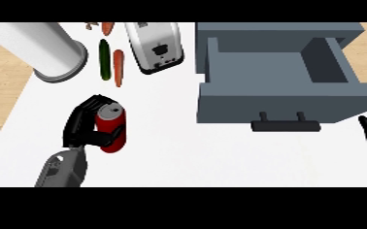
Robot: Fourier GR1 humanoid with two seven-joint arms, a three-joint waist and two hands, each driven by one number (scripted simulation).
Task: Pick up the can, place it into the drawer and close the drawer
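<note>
One hand [79, 123], the left, is curled round the red can [113, 128], left of the open drawer [272, 101].

Only one camera here, up at head height, looking steeply down on the white counter top [215, 155]. It's fairly close in: the grey open drawer box [272, 104] fills the right side, and the grey left forearm [63, 169] enters from the lower edge.
</note>
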